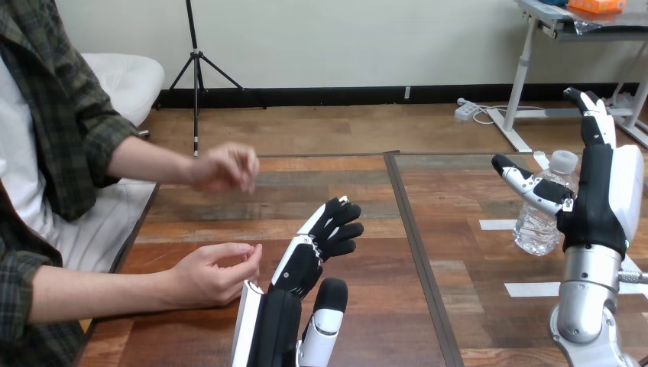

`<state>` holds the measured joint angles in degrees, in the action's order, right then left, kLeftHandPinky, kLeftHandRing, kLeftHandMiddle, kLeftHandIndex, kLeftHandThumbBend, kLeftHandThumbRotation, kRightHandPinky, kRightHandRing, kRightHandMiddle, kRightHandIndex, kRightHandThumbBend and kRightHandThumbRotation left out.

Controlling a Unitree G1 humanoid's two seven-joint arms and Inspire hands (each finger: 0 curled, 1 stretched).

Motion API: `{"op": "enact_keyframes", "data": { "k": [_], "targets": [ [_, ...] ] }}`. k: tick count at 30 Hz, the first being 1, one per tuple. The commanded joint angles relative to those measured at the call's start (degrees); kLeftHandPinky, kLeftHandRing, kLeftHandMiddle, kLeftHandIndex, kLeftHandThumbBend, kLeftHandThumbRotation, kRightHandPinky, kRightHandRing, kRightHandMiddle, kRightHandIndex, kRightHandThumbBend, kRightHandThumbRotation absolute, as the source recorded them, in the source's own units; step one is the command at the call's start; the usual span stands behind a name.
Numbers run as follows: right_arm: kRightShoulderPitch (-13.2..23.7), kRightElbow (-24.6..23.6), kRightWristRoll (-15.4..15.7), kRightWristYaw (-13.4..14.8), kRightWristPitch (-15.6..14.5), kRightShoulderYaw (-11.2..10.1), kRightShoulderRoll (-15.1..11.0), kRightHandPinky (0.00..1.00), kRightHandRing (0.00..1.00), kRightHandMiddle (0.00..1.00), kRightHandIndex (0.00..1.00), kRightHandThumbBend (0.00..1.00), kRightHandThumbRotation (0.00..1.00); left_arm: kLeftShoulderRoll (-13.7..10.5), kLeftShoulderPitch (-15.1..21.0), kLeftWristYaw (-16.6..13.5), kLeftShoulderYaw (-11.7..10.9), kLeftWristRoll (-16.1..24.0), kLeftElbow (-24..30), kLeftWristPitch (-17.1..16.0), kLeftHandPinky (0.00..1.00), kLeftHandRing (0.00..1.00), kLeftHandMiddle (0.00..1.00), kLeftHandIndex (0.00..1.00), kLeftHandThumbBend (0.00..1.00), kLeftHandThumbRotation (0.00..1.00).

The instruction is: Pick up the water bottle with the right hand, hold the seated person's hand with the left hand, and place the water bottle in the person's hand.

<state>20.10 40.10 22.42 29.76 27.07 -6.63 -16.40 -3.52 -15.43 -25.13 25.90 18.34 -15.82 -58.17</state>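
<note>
A clear plastic water bottle (pixel 544 203) with a white cap stands upright on the table at the right. My right hand (pixel 600 191) is raised just to its right, fingers straight and thumb out toward the bottle, open and apart from it. My left hand (pixel 309 264) is held open above the table's middle front, fingers stretched forward. The person's nearer hand (pixel 214 273) rests loosely curled on the table just left of my left hand, not touching it. The person's farther hand (pixel 225 167) hovers above the table's back left.
Strips of white tape (pixel 531 288) mark the table near the bottle. A dark seam (pixel 416 245) runs front to back through the wooden table. The person sits at the left edge.
</note>
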Motion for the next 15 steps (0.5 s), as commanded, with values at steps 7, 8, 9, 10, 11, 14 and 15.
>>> {"op": "enact_keyframes", "data": {
  "k": [7, 8, 9, 10, 11, 14, 15],
  "targets": [
    [6.01, 1.99, -0.84, -1.89, -2.07, 0.81, -2.07, 0.93, 0.99, 0.96, 0.88, 0.71, 0.0, 5.53, -0.62, -0.19, -1.23, -0.21, 1.59, -0.25, 0.74, 0.79, 0.84, 0.86, 0.44, 0.96],
    [6.24, 2.41, -1.03, -2.14, -2.14, 0.77, -2.06, 0.93, 0.99, 0.96, 0.88, 0.71, 0.0, 5.5, -0.6, -0.17, -1.24, -0.26, 1.52, -0.34, 0.74, 0.79, 0.84, 0.86, 0.44, 0.96],
    [6.37, 2.68, -1.17, -2.3, -2.14, 0.74, -2.06, 0.93, 1.0, 0.97, 0.89, 0.71, 0.0, 5.48, -0.58, -0.17, -1.25, -0.28, 1.48, -0.4, 0.75, 0.79, 0.84, 0.87, 0.44, 0.96],
    [6.46, 2.83, -1.25, -2.41, -2.14, 0.71, -2.05, 0.93, 1.0, 0.97, 0.89, 0.71, 0.0, 5.46, -0.58, -0.16, -1.26, -0.3, 1.47, -0.44, 0.75, 0.79, 0.84, 0.87, 0.44, 0.96],
    [6.66, 3.24, -1.21, -2.43, -2.07, 0.76, -2.11, 0.93, 1.0, 0.97, 0.89, 0.71, 0.0, 5.44, -0.55, -0.15, -1.27, -0.38, 1.39, -0.51, 0.75, 0.79, 0.84, 0.87, 0.43, 0.96],
    [7.01, 3.78, -0.8, -2.36, -2.45, 0.98, -2.28, 0.93, 1.0, 0.97, 0.89, 0.71, 0.0, 5.41, -0.54, -0.19, -1.33, -0.37, 1.29, -0.64, 0.75, 0.79, 0.84, 0.87, 0.43, 0.96],
    [7.09, 3.82, -0.57, -2.32, -2.8, 1.08, -2.35, 0.93, 1.0, 0.96, 0.89, 0.71, 0.0, 5.41, -0.57, -0.23, -1.36, -0.28, 1.28, -0.69, 0.74, 0.79, 0.84, 0.87, 0.43, 0.96]
  ]
}}
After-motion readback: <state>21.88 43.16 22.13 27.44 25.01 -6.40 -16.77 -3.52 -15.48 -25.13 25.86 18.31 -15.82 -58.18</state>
